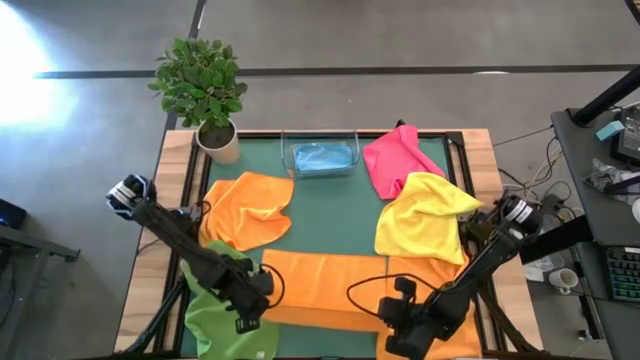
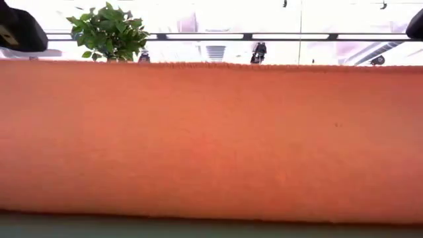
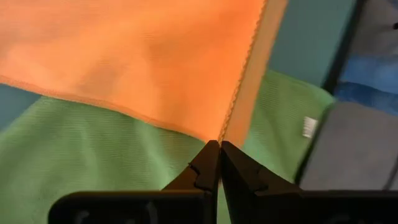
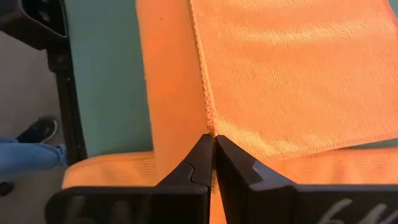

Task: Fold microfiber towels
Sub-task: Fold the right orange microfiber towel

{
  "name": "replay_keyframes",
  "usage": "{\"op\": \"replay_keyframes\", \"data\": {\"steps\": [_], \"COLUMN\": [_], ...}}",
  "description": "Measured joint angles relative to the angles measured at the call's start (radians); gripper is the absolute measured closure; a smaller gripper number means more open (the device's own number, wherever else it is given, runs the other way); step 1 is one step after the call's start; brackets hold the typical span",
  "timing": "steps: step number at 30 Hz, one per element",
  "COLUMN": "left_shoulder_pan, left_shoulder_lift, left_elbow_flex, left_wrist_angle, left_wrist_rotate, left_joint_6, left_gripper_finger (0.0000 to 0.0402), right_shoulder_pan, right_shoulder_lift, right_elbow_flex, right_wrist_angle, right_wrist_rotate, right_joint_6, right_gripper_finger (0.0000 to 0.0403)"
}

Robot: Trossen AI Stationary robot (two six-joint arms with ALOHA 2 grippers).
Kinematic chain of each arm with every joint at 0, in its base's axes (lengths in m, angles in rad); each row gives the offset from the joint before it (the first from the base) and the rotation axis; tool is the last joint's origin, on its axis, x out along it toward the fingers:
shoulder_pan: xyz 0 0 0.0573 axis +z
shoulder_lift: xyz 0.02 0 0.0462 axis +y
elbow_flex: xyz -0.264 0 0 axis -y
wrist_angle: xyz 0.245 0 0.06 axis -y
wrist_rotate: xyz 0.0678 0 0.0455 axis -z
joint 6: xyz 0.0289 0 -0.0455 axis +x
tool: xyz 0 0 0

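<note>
We saw the left gripper [image 3: 219, 144] clamped on one corner of the orange towel [image 1: 320, 285] at the near edge of the table [image 1: 173, 150], over the green towel [image 1: 215, 310]. The right gripper [image 4: 214, 138] pinched the opposite corner, above another orange towel [image 4: 124, 171]. The held towel hung stretched between them, filling the low view.

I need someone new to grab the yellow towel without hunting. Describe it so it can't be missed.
Start at the green table mat and go to its right side, below the pink towel. There the yellow towel lies crumpled in a loose heap, partly over an orange towel. It is the only yellow cloth on the table.
</note>
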Motion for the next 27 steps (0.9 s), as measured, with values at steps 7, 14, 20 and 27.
{"op": "replay_keyframes", "data": {"steps": [7, 14, 20, 27], "left_shoulder_pan": [0.059, 0.162, 0.249, 0.291], "left_shoulder_lift": [-0.003, 0.0, 0.0, 0.0], "left_elbow_flex": [-0.006, -0.036, -0.09, -0.126], "left_wrist_angle": [-0.12, -0.174, -0.16, -0.119], "left_wrist_rotate": [-0.18, -0.209, -0.213, -0.196], "left_joint_6": [0.003, 0.11, 0.141, 0.238], "left_gripper_finger": [0.0402, 0.0402, 0.0402, 0.0401], "right_shoulder_pan": [-0.034, -0.117, -0.203, -0.233], "right_shoulder_lift": [-0.05, -0.074, -0.074, -0.075], "right_elbow_flex": [0.0, -0.036, -0.093, -0.102], "right_wrist_angle": [-0.201, -0.256, -0.247, -0.24], "right_wrist_rotate": [0.104, 0.106, 0.104, 0.099], "right_joint_6": [0.082, 0.0, -0.023, -0.051], "right_gripper_finger": [0.0394, 0.0394, 0.0394, 0.0394]}}
